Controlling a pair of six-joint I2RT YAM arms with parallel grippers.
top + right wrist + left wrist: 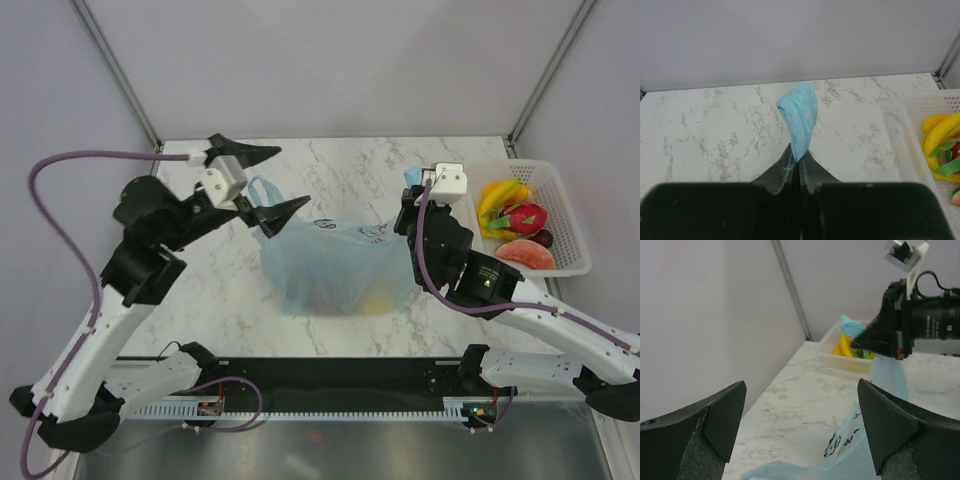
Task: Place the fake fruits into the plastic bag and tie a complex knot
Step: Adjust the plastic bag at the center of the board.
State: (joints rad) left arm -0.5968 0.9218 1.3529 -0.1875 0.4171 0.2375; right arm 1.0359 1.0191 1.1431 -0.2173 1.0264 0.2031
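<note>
The light-blue plastic bag (330, 262) lies in the middle of the table, with yellow and orange shapes showing through its lower part. My right gripper (798, 155) is shut on a twisted handle of the plastic bag (799, 112) and holds it up above the bag's right end (412, 178). My left gripper (272, 183) stands wide open over the bag's left handle loop (262, 196), with nothing between its fingers (725, 415). Below them lies the bag's printed panel (860, 445). More fake fruits sit in the basket: yellow bananas (500, 195), a dragon fruit (526, 217), a red slice (526, 255) and a dark ball (543, 238).
A white mesh basket (570, 215) stands at the table's right edge, close to my right arm. Metal frame posts rise at the back corners (120, 70). Grey walls close in the table on three sides.
</note>
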